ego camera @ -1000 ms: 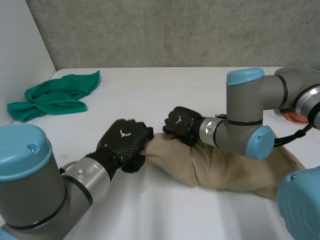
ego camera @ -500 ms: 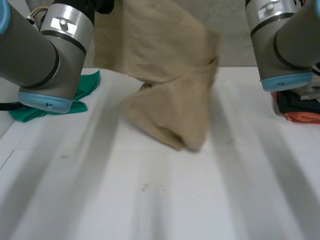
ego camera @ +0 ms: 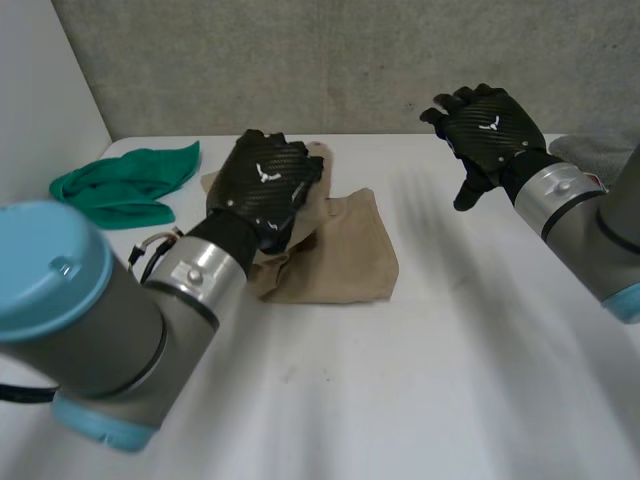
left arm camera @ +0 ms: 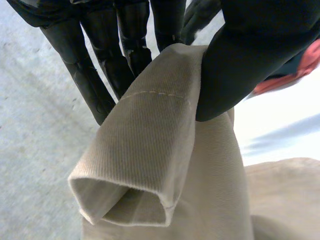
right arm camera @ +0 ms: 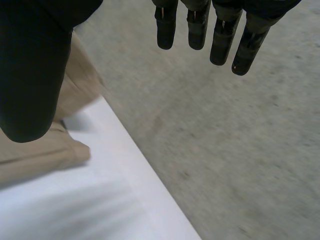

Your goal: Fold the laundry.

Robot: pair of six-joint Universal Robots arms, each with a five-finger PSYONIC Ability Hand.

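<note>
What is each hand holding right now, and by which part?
The left hand pinches the beige woven cloth by a stitched, folded-over edge, between thumb and fingers. The right hand is open in the air, holding nothing.

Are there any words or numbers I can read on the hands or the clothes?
No words or numbers can be read.
On the left hand: a small white emblem, no letters.
On the right hand: the same emblem, no letters.
On the tan cloth and green cloth: no label in sight.
</note>
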